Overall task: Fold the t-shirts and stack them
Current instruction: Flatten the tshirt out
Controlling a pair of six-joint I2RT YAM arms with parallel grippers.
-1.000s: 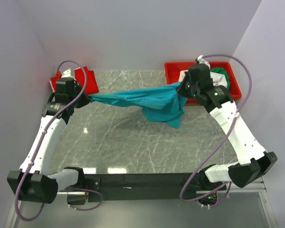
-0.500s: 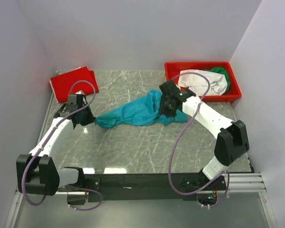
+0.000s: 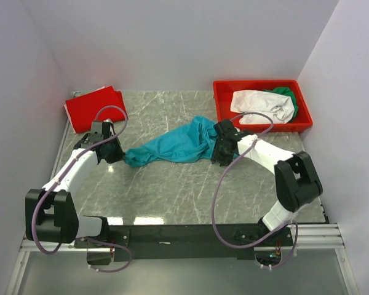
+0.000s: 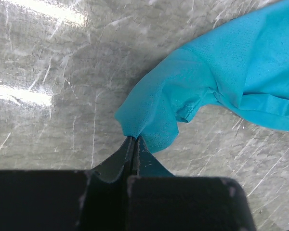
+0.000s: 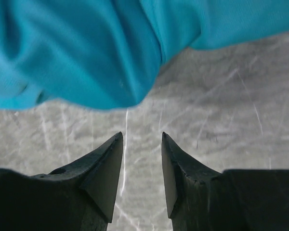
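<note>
The teal t-shirt (image 3: 175,143) lies crumpled across the middle of the marble table (image 3: 190,190). My left gripper (image 3: 118,155) is shut on its left end, and the wrist view shows the teal t-shirt (image 4: 183,101) pinched at the tips of the left gripper (image 4: 133,139). My right gripper (image 3: 216,157) sits at the cloth's right end, open. In its wrist view the right gripper (image 5: 141,137) holds nothing, with the teal t-shirt (image 5: 86,53) just ahead of the tips. A folded red t-shirt (image 3: 93,107) lies at the back left. A white t-shirt (image 3: 255,106) and a green t-shirt (image 3: 284,93) are in the bin.
The red plastic bin (image 3: 224,110) stands at the back right corner against the wall. Walls close in the table at the back and on both sides. Both arms' cables loop above the table near the grippers.
The stretched, lifted teal shirt has come down onto the table. The right gripper let go of it and opened, moving from near the bin toward the table's middle. The left gripper kept its hold and moved nearer.
</note>
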